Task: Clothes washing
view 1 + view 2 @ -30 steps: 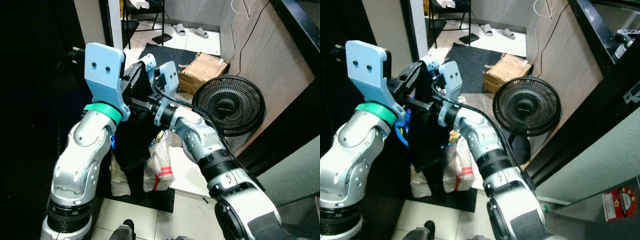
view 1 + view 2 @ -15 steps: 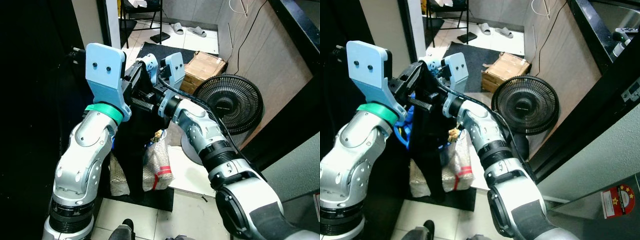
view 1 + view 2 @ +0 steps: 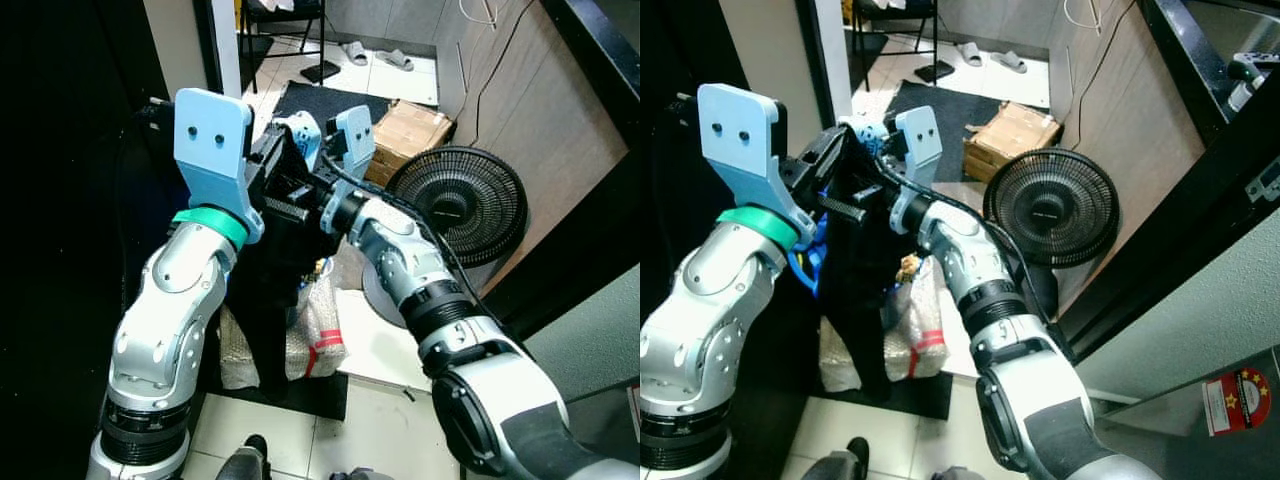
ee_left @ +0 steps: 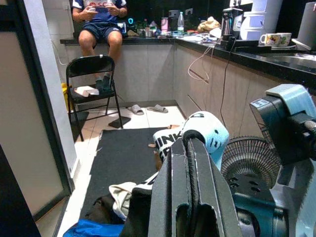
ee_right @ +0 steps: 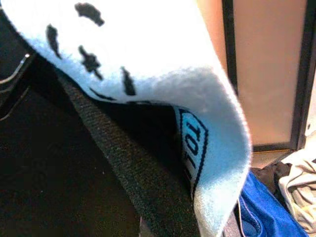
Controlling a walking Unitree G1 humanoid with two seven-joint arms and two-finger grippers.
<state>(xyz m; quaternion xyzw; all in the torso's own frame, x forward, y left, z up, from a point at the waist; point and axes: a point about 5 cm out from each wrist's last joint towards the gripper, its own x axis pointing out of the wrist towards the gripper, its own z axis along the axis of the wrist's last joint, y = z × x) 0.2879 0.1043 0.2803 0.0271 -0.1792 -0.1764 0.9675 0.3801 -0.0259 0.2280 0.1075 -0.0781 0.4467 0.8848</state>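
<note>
Up at chest height, left gripper (image 4: 190, 163) is clenched on a black garment (image 3: 268, 300) with a white-and-blue waistband (image 4: 197, 133). Right gripper (image 3: 300, 180) meets it at the same bunch; its fingers can't be read. Garment hangs above sacks (image 3: 315, 335), beside a fan (image 3: 460, 205). Washing looks barely begun; loading is left.

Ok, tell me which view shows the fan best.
The left eye view: the fan stands whole on the floor, its round black grille facing up at the camera. The right eye view shows it whole too. The left wrist view catches part of its grille behind the right arm.
</note>
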